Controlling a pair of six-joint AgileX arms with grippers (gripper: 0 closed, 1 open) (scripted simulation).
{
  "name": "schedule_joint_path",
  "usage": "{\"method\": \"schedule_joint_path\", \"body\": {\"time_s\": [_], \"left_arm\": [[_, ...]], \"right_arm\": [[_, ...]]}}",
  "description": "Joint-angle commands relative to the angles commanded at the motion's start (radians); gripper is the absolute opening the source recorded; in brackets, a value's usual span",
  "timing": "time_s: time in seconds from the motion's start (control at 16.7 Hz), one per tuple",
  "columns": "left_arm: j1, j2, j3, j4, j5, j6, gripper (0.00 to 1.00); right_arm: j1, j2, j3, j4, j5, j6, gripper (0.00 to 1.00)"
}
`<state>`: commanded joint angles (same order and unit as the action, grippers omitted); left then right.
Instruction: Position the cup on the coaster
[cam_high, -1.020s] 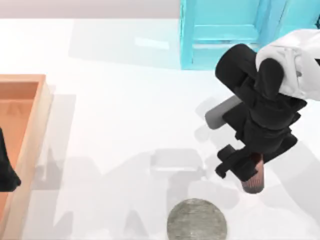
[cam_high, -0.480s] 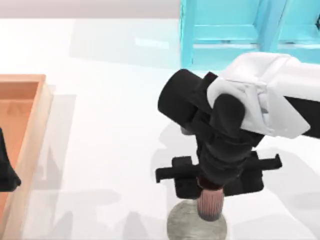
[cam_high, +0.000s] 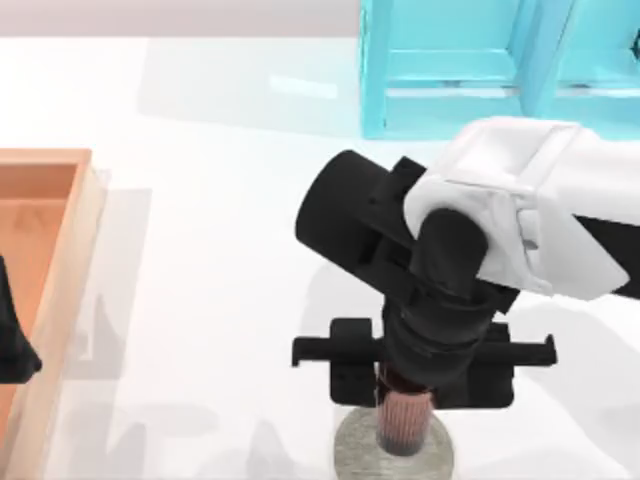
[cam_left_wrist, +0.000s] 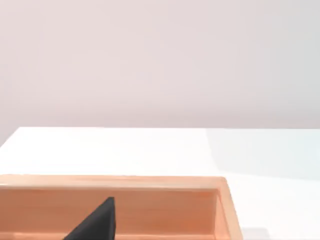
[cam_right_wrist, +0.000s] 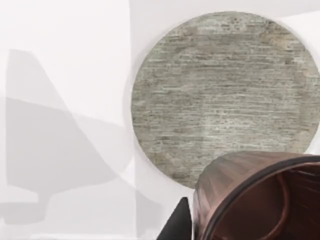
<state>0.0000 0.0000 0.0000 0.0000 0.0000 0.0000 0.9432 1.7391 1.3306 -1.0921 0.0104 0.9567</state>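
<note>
The right hand (cam_high: 405, 405) hangs over the white tabletop (cam_high: 220, 260), closed on the reddish-brown ribbed cup (cam_high: 403, 425), which it grips near the rim. In the top view the cup sits above the far edge of the speckled grey stone coaster (cam_high: 355, 450), only partly within the disc's outline; whether its base touches the stone cannot be told. The coaster lies at the very bottom edge of the top view, partly cut off, with bare tabletop to its left and right.

From the right wrist view the coaster (cam_right_wrist: 225, 95) shows as a wide round disc with a clean rim and a ring of open white surface around it, and the cup (cam_right_wrist: 250, 200) overlaps its edge, dark inside, with one black finger (cam_right_wrist: 177, 225) just beside the cup wall.

Behind the right arm, along the far side, stands a light-blue cabinet-like frame (cam_high: 450, 60), well apart from the coaster. At the left edge of the tabletop lies a shallow wooden tray (cam_high: 70, 260), its raised rim facing the open middle. The left hand (cam_high: 12, 335) is parked over that tray; I cannot tell whether it is wide or narrow. The left wrist view shows the tray wall (cam_left_wrist: 150, 210).
</note>
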Motion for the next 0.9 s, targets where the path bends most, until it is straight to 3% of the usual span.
{"method": "schedule_joint_path", "body": {"time_s": [0.9], "left_arm": [[0.0, 0.0, 0.0, 0.0, 0.0, 0.0, 1.0]], "right_arm": [[-0.002, 0.084, -0.166, 0.249, 0.0, -0.001, 0.0]]}}
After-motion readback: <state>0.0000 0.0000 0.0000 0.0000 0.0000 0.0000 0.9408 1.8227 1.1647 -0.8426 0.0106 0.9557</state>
